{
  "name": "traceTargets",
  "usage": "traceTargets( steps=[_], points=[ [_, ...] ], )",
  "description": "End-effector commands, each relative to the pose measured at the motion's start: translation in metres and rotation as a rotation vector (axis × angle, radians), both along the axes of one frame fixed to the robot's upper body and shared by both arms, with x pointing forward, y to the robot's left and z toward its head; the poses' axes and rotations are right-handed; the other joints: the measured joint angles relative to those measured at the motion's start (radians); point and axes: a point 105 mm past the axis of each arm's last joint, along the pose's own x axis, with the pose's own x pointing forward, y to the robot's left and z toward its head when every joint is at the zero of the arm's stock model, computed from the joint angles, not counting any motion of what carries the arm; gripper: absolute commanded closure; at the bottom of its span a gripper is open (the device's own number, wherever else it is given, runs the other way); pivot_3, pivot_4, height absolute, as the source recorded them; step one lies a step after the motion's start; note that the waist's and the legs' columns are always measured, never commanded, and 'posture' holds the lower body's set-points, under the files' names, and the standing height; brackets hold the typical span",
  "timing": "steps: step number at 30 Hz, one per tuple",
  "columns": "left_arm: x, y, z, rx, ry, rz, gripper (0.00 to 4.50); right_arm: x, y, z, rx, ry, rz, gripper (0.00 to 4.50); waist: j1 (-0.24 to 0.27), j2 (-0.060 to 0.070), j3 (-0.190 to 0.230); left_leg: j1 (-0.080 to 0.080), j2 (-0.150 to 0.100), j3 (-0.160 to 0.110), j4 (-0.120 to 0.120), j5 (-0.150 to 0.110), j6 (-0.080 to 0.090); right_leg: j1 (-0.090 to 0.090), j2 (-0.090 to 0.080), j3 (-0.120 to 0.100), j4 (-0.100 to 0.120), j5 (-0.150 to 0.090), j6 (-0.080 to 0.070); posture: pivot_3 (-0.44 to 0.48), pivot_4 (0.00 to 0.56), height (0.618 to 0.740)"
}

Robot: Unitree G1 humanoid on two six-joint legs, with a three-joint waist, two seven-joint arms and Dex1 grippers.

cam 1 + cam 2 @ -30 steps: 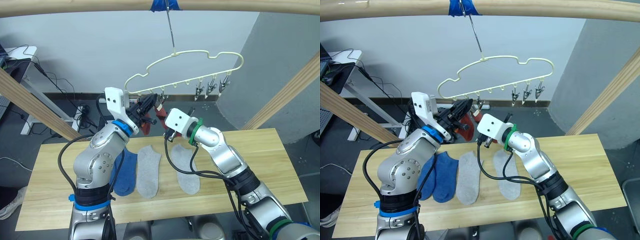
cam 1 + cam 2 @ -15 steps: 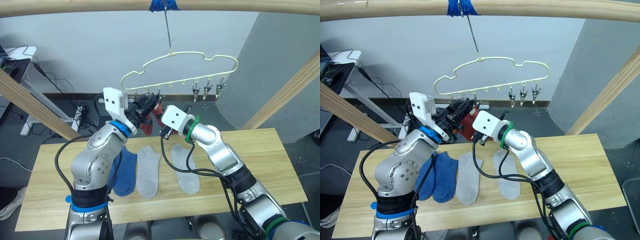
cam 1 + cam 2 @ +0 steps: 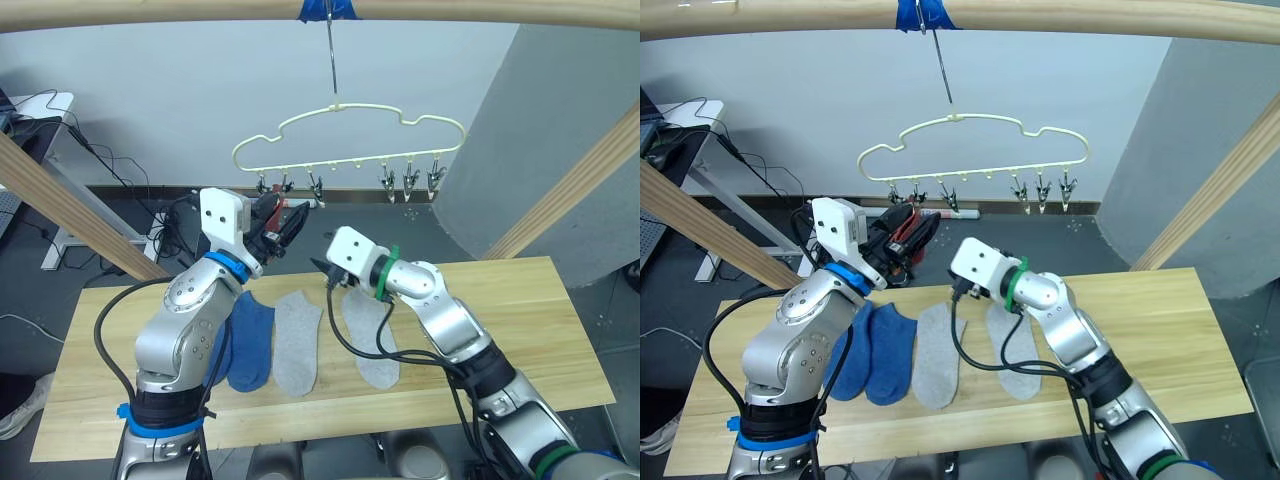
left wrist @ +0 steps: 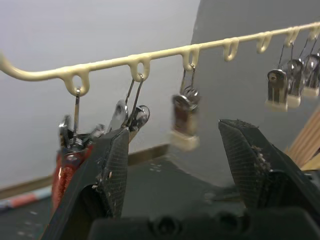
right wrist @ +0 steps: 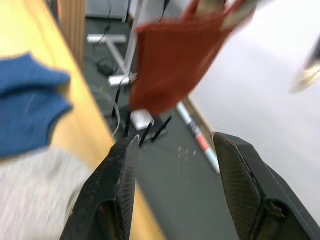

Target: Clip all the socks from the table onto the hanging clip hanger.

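The rust-red sock (image 5: 172,60) hangs from the left-end clips of the clip hanger (image 3: 350,108), largely hidden behind the left gripper (image 4: 172,165) in the head views. That gripper is raised beside it, jaws wide and empty. The right gripper (image 5: 172,190) (lower, over the table's (image 3: 540,310) far edge) is also spread, holding nothing. Blue socks (image 3: 245,340) and grey socks (image 3: 298,340) lie on the table.
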Motion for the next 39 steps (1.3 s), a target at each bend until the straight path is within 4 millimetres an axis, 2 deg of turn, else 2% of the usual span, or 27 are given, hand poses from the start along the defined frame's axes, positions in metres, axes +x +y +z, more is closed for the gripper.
traceTargets(
  steps=[1,7,13,18,22,32,39],
  points=[
    [-0.016,-0.01,0.01,0.076,-0.139,-0.019,1.37,-0.015,-0.024,0.016,0.035,-0.002,0.021,2.01,0.001,0.0,0.0,0.0,0.0,0.0,0.0,0.0,0.0,0.0,0.0,0.0,0.0,0.0,0.0,-0.202,0.255,0.74],
    [-0.028,-0.024,-0.001,0.091,-0.196,0.009,1.37,-0.044,-0.069,0.03,0.047,0.059,0.058,2.01,0.0,0.0,0.0,0.0,0.0,0.0,0.0,0.0,0.001,0.001,0.0,0.0,0.0,0.0,0.0,-0.204,0.255,0.74],
    [-0.024,-0.031,-0.011,0.064,-0.194,0.056,1.37,-0.051,-0.093,0.052,0.085,0.072,0.017,2.01,-0.002,0.0,0.0,0.001,0.0,0.0,0.0,0.0,0.001,0.002,0.001,0.0,0.0,0.001,0.0,-0.24,0.252,0.74],
    [-0.017,-0.036,-0.011,0.038,-0.203,0.082,1.37,-0.051,-0.098,0.061,0.117,0.074,-0.017,2.01,-0.002,0.0,0.0,0.001,0.0,0.0,0.0,0.0,0.001,0.002,0.001,0.0,0.0,0.002,0.0,-0.25,0.253,0.74],
    [-0.009,-0.036,-0.01,0.031,-0.213,0.121,2.18,-0.052,-0.102,0.063,0.124,0.084,-0.03,1.96,-0.002,0.0,0.0,0.0,0.0,0.0,0.0,0.0,0.001,0.002,0.001,0.0,0.0,0.002,0.0,-0.252,0.255,0.74],
    [0.005,-0.033,-0.003,-0.016,-0.218,0.185,2.18,-0.053,-0.104,0.073,0.157,0.085,-0.037,1.96,-0.002,0.0,0.0,0.0,-0.001,0.0,0.0,0.0,0.001,0.002,0.002,0.0,0.0,0.002,0.0,-0.26,0.259,0.74],
    [0.016,-0.041,-0.001,-0.025,-0.215,0.158,2.18,-0.052,-0.103,0.076,0.169,0.083,-0.042,1.96,-0.003,0.0,0.0,0.0,-0.001,0.0,0.0,0.0,0.001,0.002,0.002,0.0,0.0,0.002,0.0,-0.262,0.261,0.74]
  ],
)
